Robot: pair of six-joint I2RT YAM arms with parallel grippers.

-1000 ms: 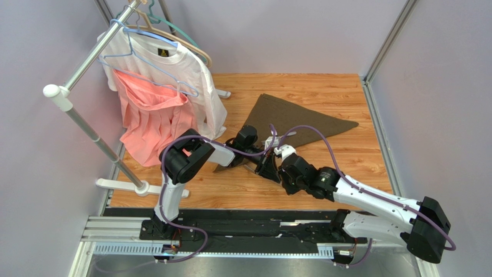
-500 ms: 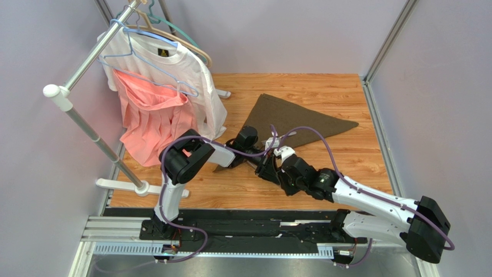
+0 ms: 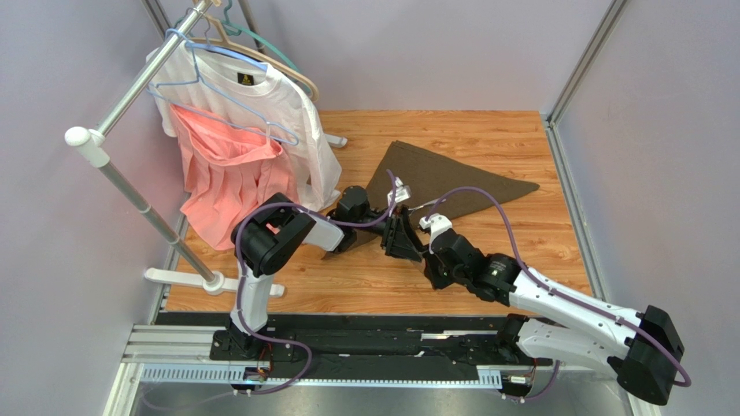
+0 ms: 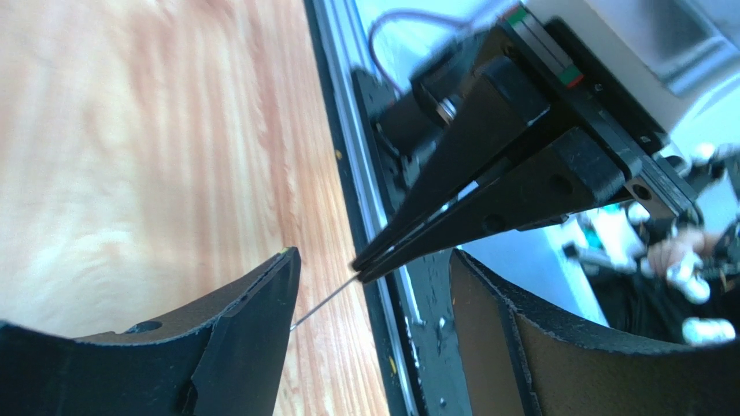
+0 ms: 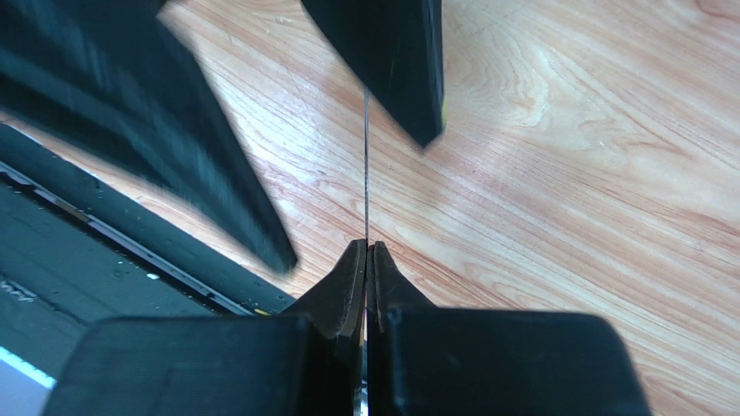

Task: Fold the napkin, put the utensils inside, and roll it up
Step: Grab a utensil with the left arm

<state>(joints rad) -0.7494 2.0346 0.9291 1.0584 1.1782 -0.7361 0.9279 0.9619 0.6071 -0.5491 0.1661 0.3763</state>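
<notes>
Starts wide with the wooden bench (image 3: 521, 234), pale grain running edge to edge. Off its left side, a clothes rack (image 3: 132, 192) hung with a white T-shirt (image 3: 287, 108) and a pink garment (image 3: 230, 186). Out at the far middle of the bench, the napkin (image 3: 443, 178): lies flat, folded into a dark olive-brown triangle, long point aimed right.

Down front, the left arm (image 3: 278, 238) and the right arm (image 3: 564, 299), reaching in and meeting nose to nose at the napkin's near end.

Now the left claw (image 4: 373, 253): spread wide, fingers (image 4: 252, 321) standing either side of the other claw's tip, gripping nothing.

And the right claw (image 5: 366, 244): pinched fully together, clamped on a utensil (image 5: 366, 165). Shows only as a thin silver edge, seen side-on, poking straight out past the closed tips and running up beside one finger of the left claw. Hard to call knife or fork from here. Bare wood behind it in both wrist views; over the cloth or just off it, impossible to tell from above.
</notes>
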